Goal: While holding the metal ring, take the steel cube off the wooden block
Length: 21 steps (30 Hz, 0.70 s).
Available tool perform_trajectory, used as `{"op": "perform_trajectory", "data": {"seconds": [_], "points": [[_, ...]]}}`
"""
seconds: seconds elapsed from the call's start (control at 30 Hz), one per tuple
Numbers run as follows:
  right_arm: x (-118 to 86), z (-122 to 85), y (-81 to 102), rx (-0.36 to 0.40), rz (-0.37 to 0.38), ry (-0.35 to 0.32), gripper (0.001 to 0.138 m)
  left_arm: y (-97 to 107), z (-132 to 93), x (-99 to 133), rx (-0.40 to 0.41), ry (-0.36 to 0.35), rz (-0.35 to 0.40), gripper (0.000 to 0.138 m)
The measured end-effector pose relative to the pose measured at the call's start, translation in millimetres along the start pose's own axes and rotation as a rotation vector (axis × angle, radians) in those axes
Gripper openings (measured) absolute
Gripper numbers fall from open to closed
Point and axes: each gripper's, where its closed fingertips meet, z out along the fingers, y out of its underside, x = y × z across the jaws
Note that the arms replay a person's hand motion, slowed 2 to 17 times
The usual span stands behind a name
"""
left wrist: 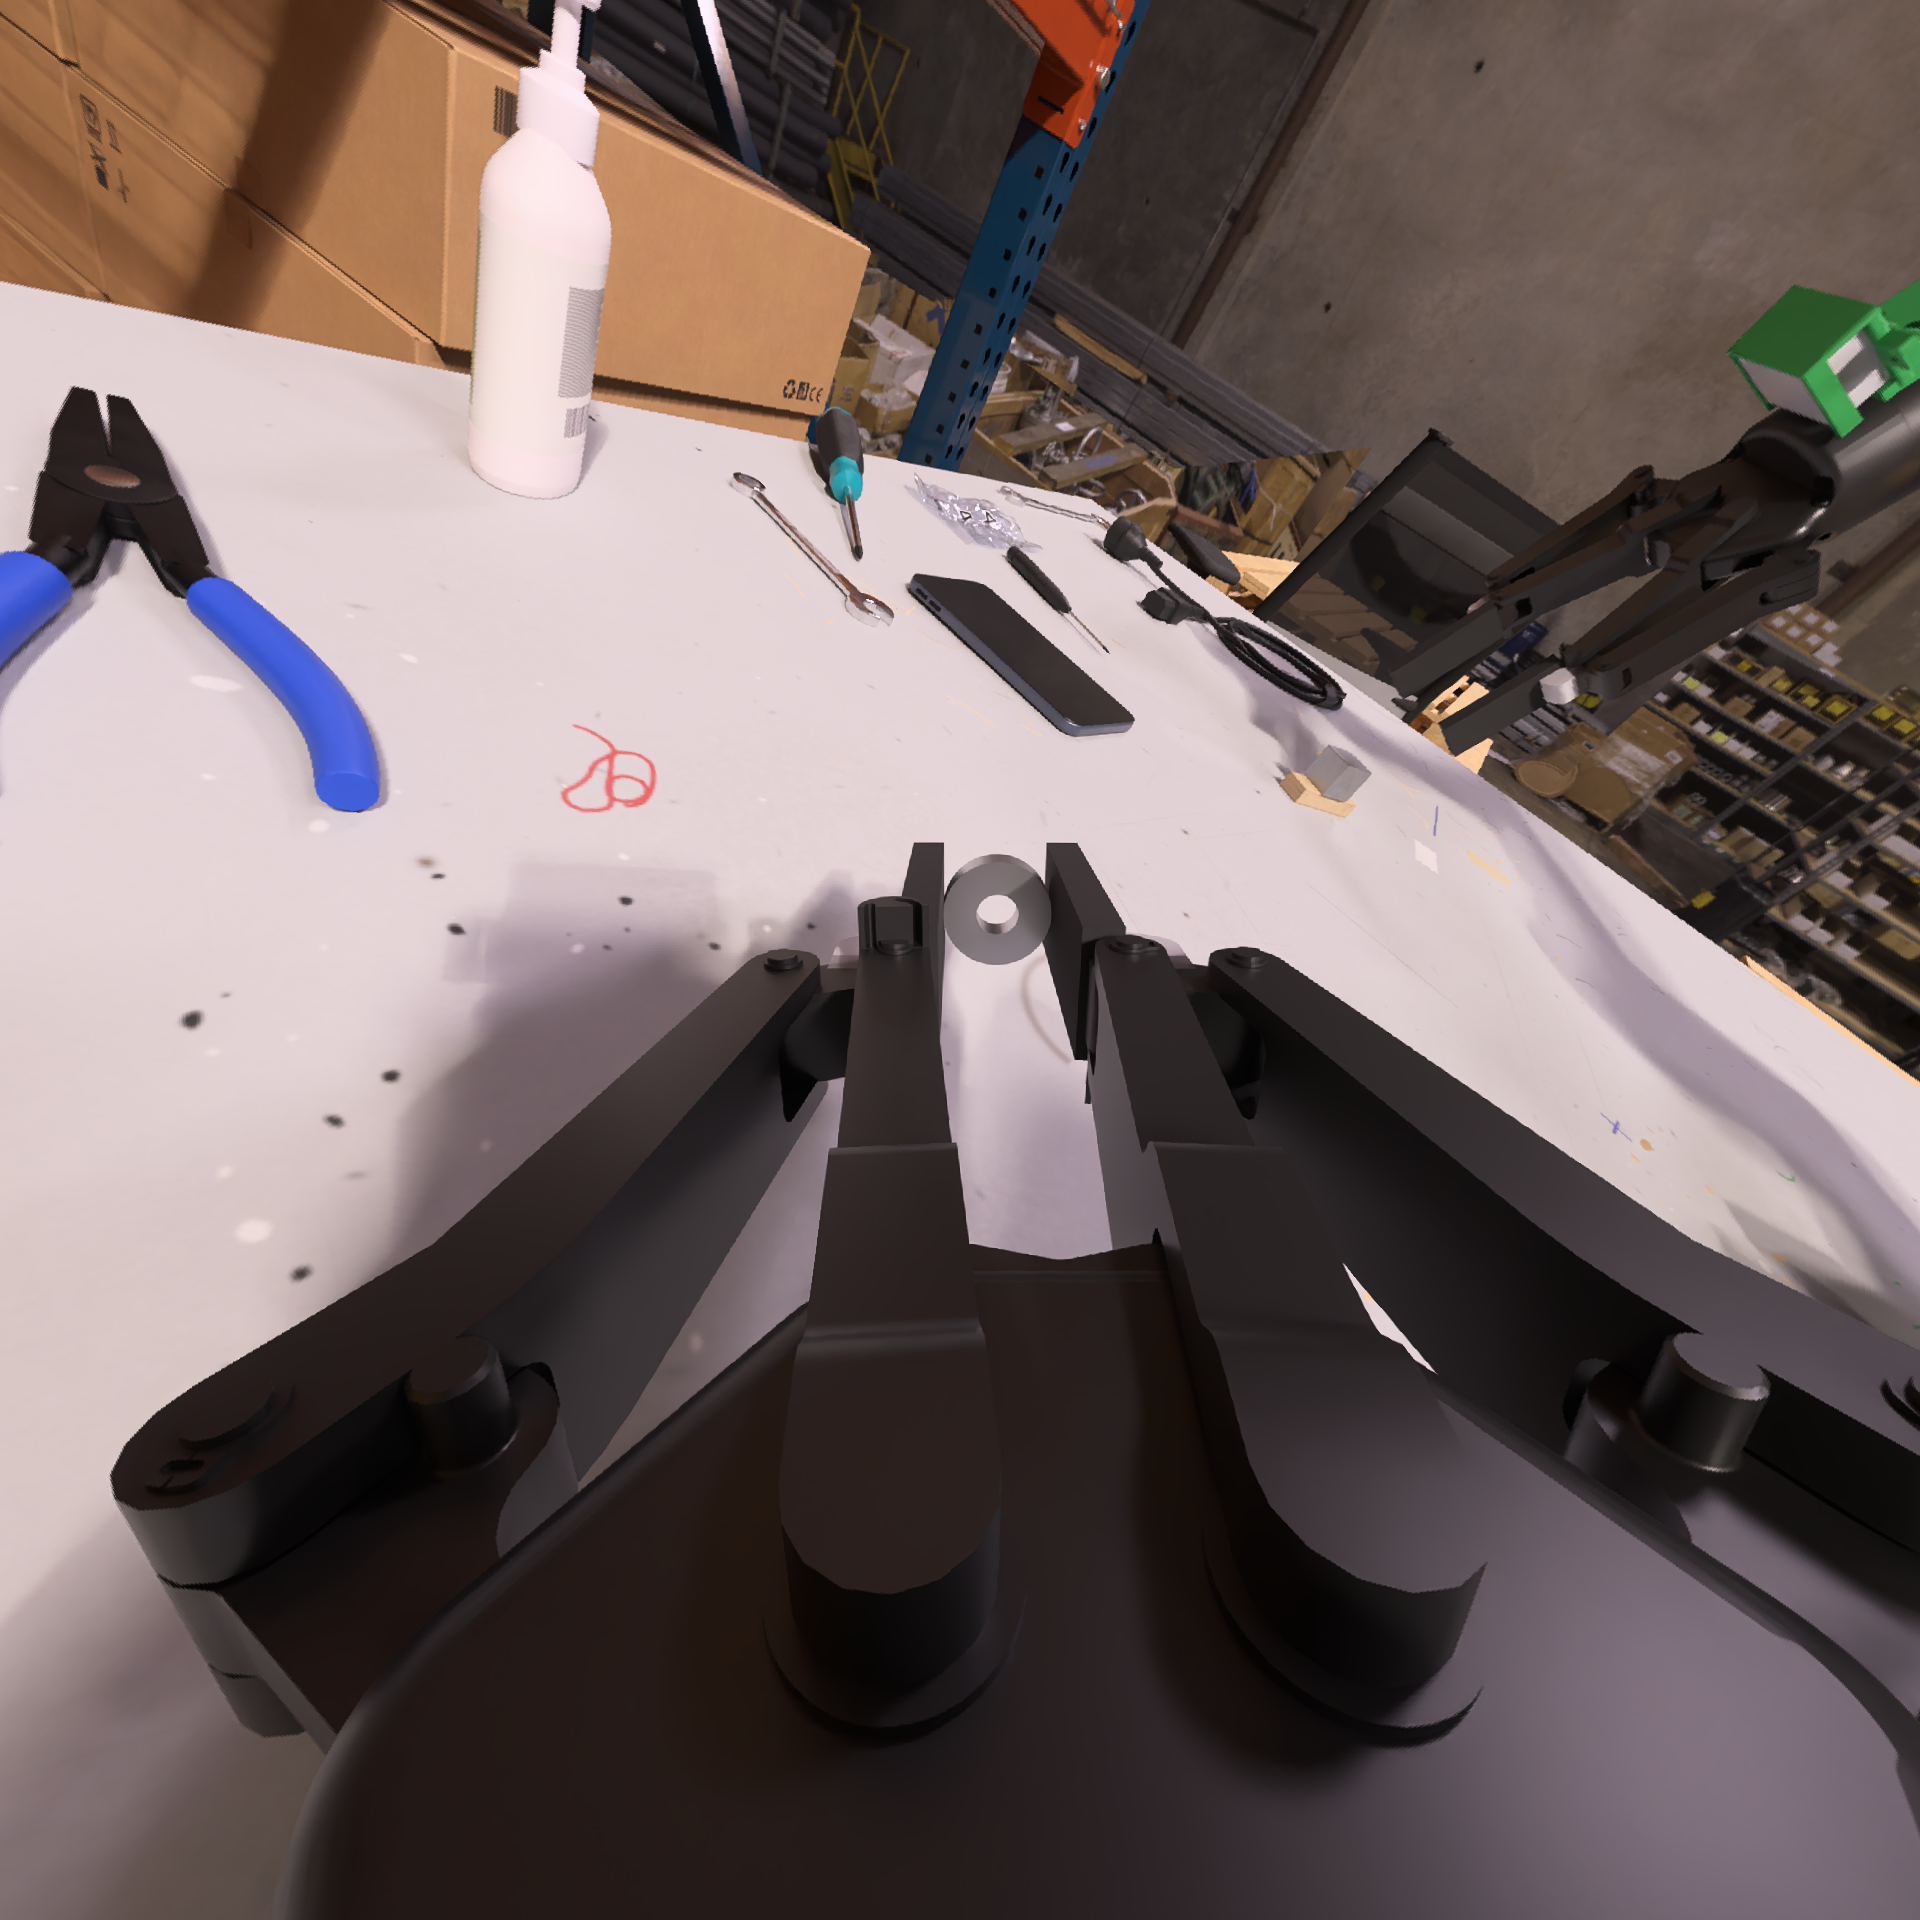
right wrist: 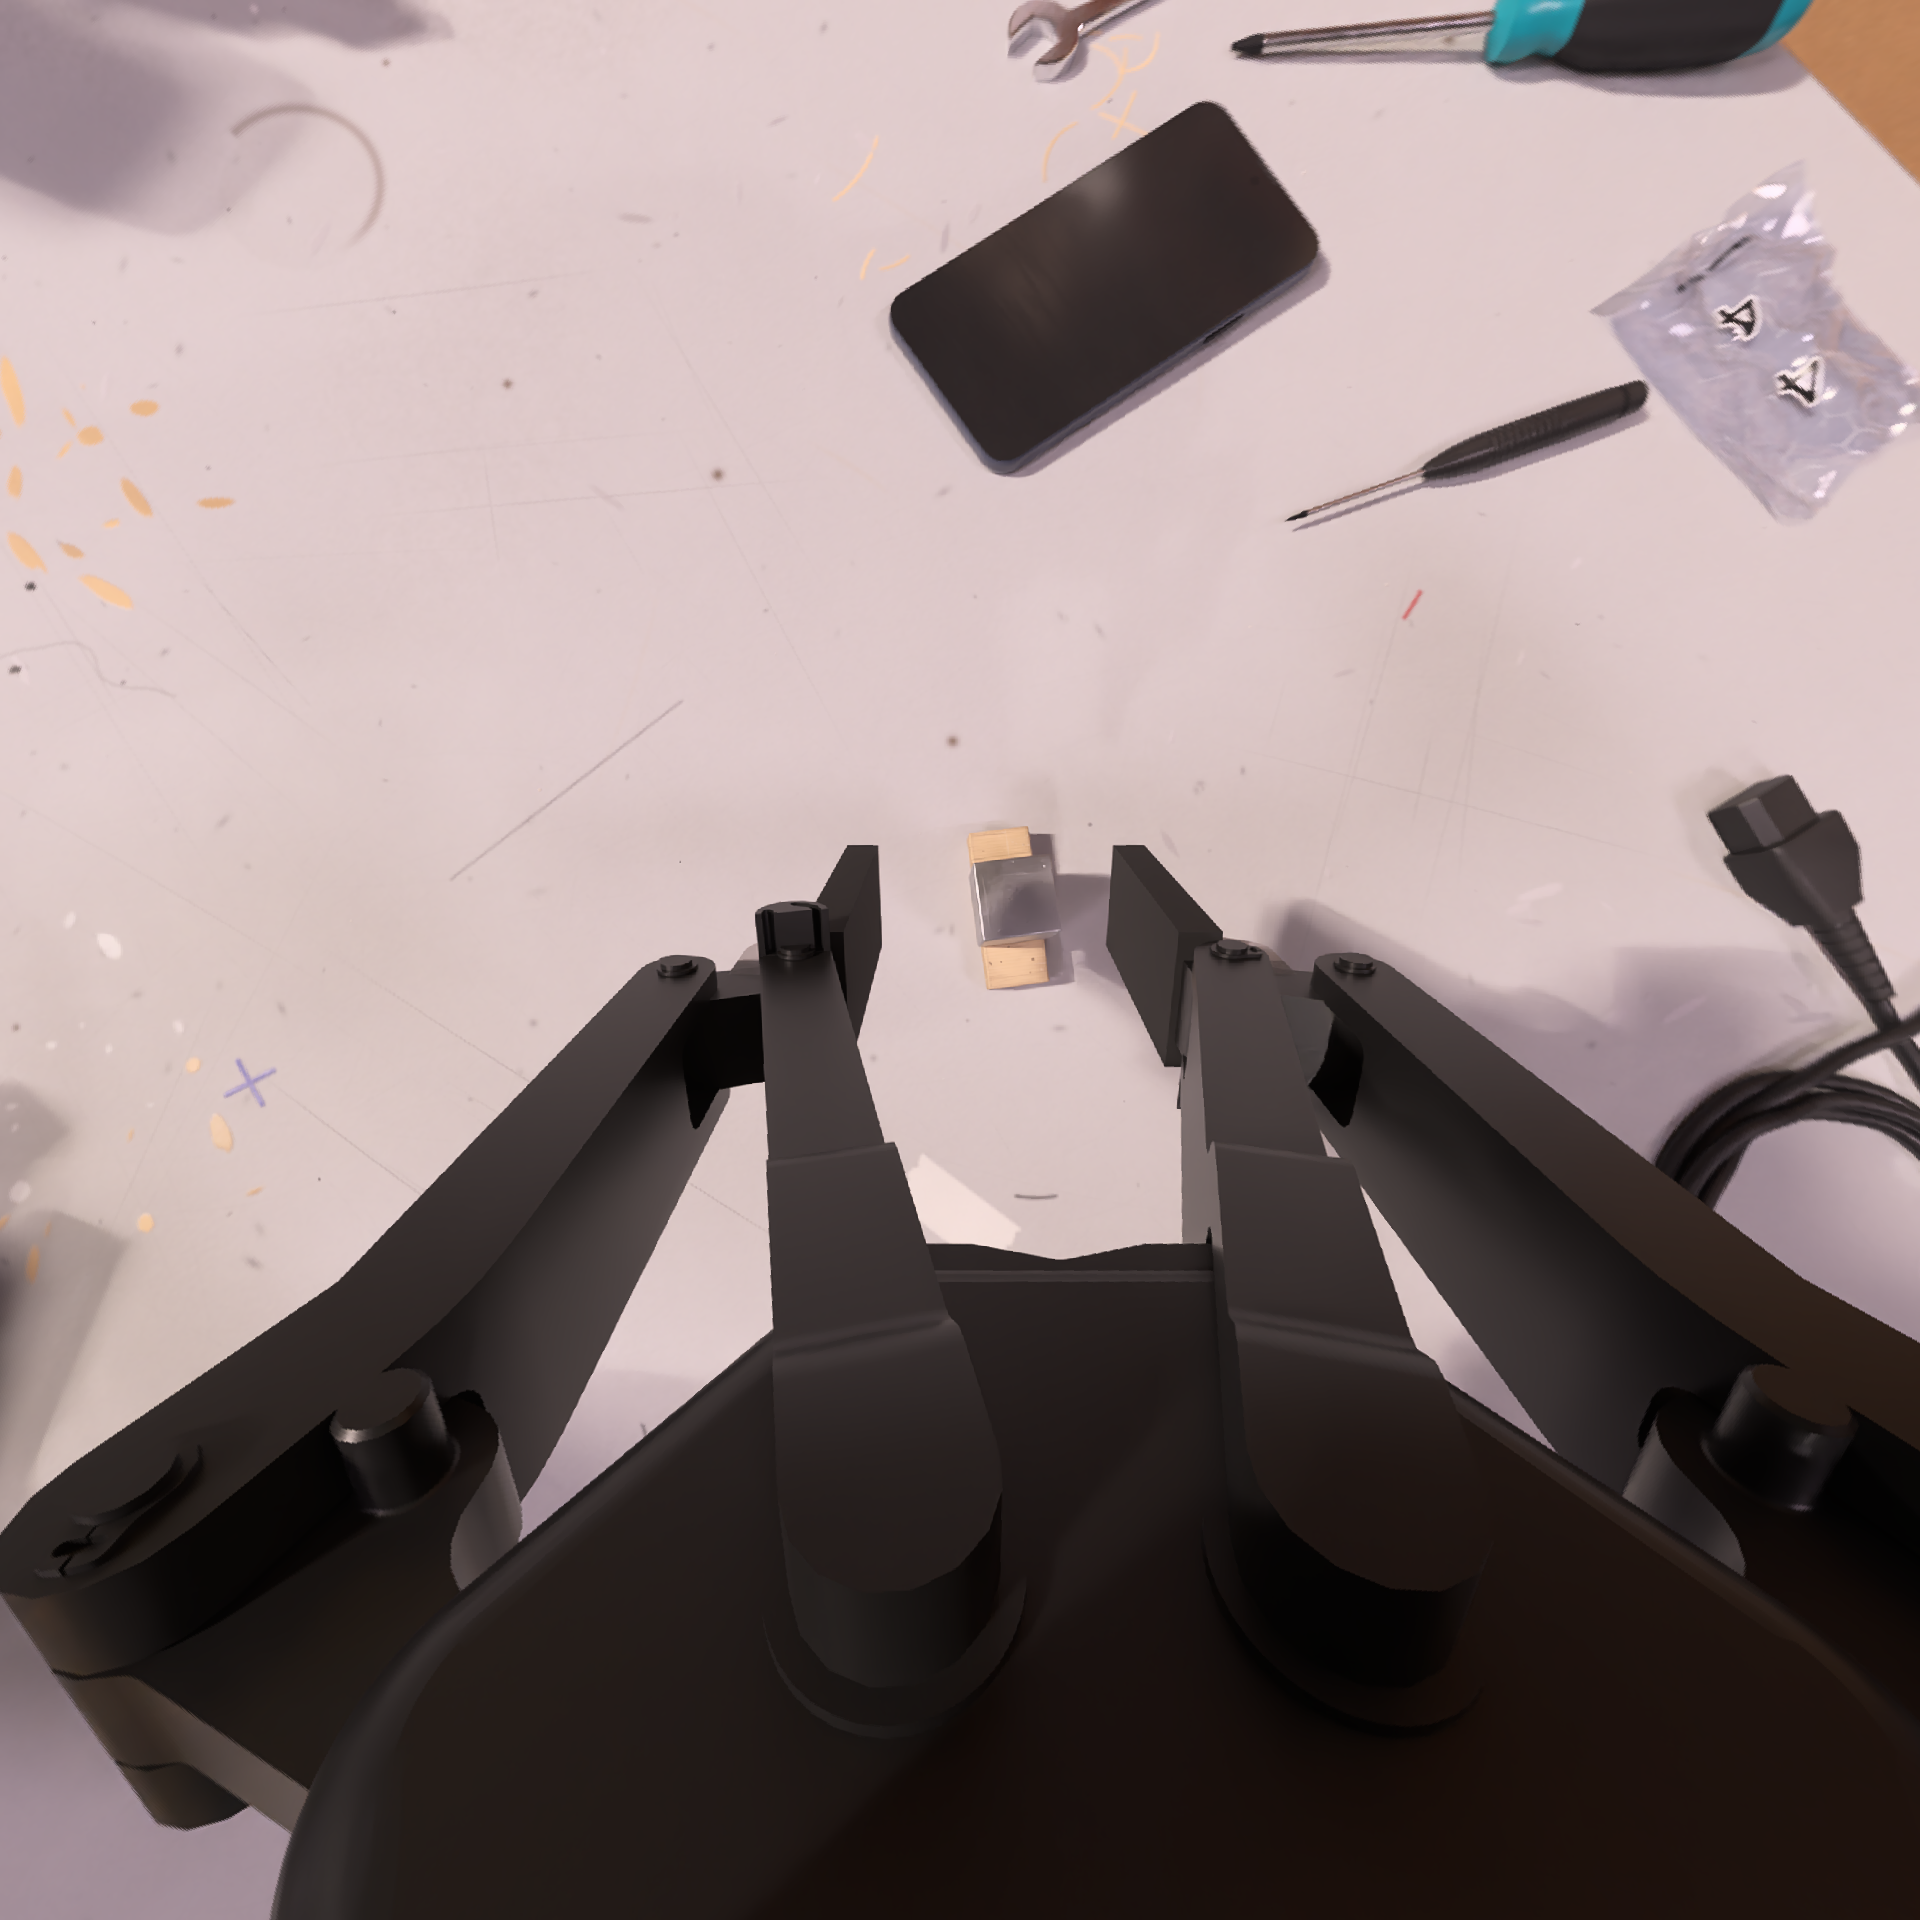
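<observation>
**On the bench: ring gripped, cube not yet lifted**

Between the fingertips of the left tool [left wrist: 995, 894] sat the ring [left wrist: 995, 910], a flat grey washer with a round hole, pinched at its edges with both pads against it. The ring hung well above the white bench [left wrist: 727, 987], a thin curved mark lying underneath.

Farther off in the left wrist view, near the bench's far edge, the cube [left wrist: 1337, 774] rested on the block [left wrist: 1311, 795]. The right tool [left wrist: 1496, 717] hung above and beyond them, fingers spread.

In the right wrist view, the right tool [right wrist: 995, 899] stood wide, its fingers on either side of the cube [right wrist: 1015, 900] and well clear of it. The cube lay across the middle of the block [right wrist: 1013, 966], whose pale ends stuck out at front and back. How high the fingertips were above the bench could not be told.

Around the bench lay pliers [left wrist: 156, 582] with blue handles, a white bottle [left wrist: 535, 312], a spanner [left wrist: 816, 551], a teal screwdriver [left wrist: 842, 483], a dark phone [right wrist: 1107, 286], a thin black pick [right wrist: 1475, 462], a clear bag [right wrist: 1777, 353] and a coiled black cable [right wrist: 1808, 1039]. A red scribble [left wrist: 613, 774] marked the surface.
</observation>
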Motion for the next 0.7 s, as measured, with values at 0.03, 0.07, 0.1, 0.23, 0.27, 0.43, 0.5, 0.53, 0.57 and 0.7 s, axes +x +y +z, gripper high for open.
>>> {"op": "perform_trajectory", "data": {"seconds": [0.03,0.07,0.1,0.23,0.27,0.43,0.5,0.53,0.57,0.7], "points": [[-0.5,2.7,0.1,-0.006,-0.009,-0.012,0.06,-0.1,-0.2,-0.1,0.001,0.0,-0.001,0.026],[-1.0,6.1,0.3,-0.014,-0.02,-0.027,0.061,-0.3,-0.4,-0.3,0.002,-0.001,-0.001,0.026],[-1.0,9.8,0.7,-0.024,-0.032,-0.042,0.062,-0.5,-0.5,-0.5,0.003,-0.001,-0.003,0.026],[1.0,23.8,4.6,-0.067,-0.072,-0.075,0.064,-0.6,-0.5,-1.1,0.004,-0.001,-0.008,0.026],[1.5,26.7,5.9,-0.077,-0.081,-0.077,0.065,-0.6,-0.5,-1.2,0.003,-0.001,-0.009,0.026],[3.6,37.9,10.9,-0.108,-0.115,-0.082,0.068,-0.1,0.1,-1.8,-0.002,-0.001,-0.014,0.026],[4.5,41.3,11.7,-0.109,-0.121,-0.085,0.068,0.2,0.5,-1.9,-0.005,-0.001,-0.015,0.026],[4.9,42.8,11.9,-0.109,-0.121,-0.087,0.068,0.4,0.7,-2.0,-0.007,-0.001,-0.016,0.026],[5.4,44.2,12.1,-0.108,-0.121,-0.089,0.068,0.6,0.9,-2.0,-0.008,0.0,-0.017,0.026],[6.6,49.3,12.7,-0.102,-0.114,-0.101,0.068,1.2,1.5,-2.0,-0.014,0.003,-0.02,0.026]]}}
